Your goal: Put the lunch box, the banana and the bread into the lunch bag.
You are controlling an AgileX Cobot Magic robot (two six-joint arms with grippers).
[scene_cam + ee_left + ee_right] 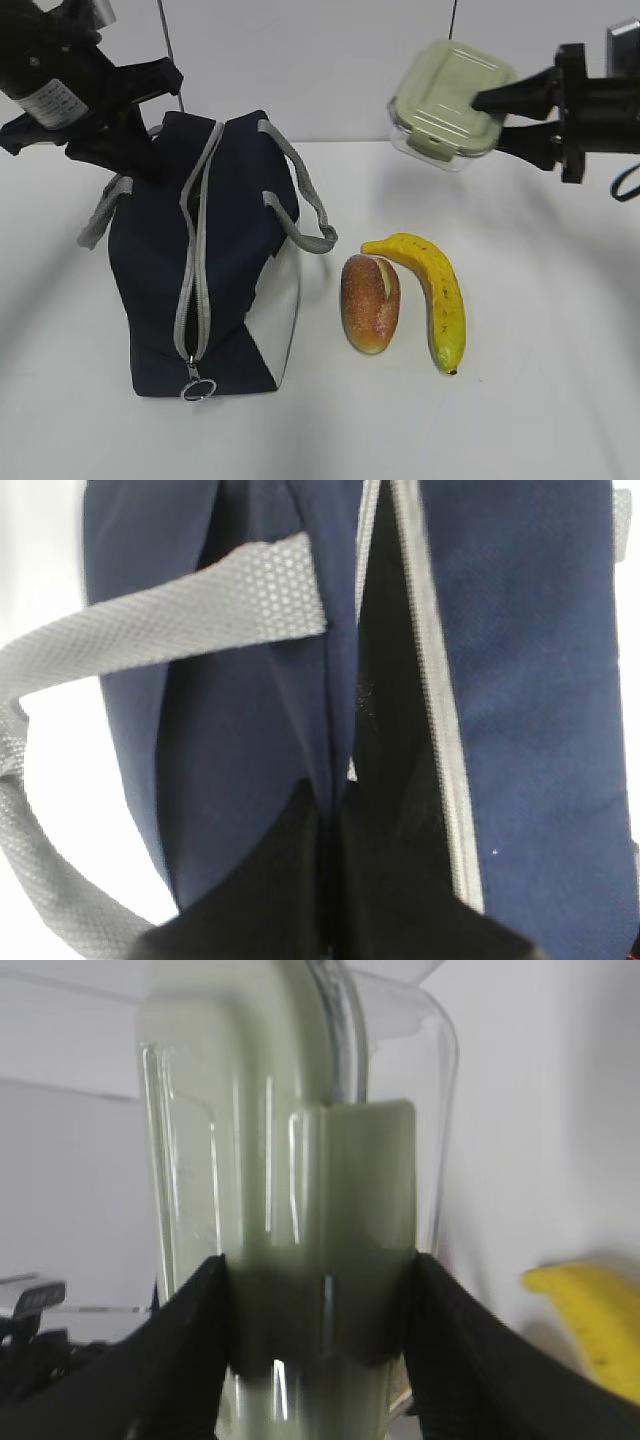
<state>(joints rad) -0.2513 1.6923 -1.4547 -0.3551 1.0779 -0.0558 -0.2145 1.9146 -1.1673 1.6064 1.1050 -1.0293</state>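
Lunch box (pixel 448 102) hangs in the air at the right, well above the bench (pixel 540 400), tilted with its green lid facing the camera. The right gripper (pixel 500 115) has its jaws pinching the box across one end; the right wrist view shows a finger (pixel 180 1350) on each side of the lid clip. The bag (pixel 200 270) stands at the left, its zipper drawn back so that a dark slot shows along the top. The left gripper (pixel 125 135) is at the bag's far top edge, and in the left wrist view its jaws look pressed together on the fabric beside the opening, though the contact itself is hidden. Bread (pixel 370 302) and banana (pixel 432 295) lie touching on the bench, just right of the bag.

The main risk, as I judge it, is the slot: it looks narrow for the box, so the box could catch on the zipper edge or a grey strap (pixel 300 190), push the soft bag over, or twist out of an end-on grip. A low swing could also knock the banana.
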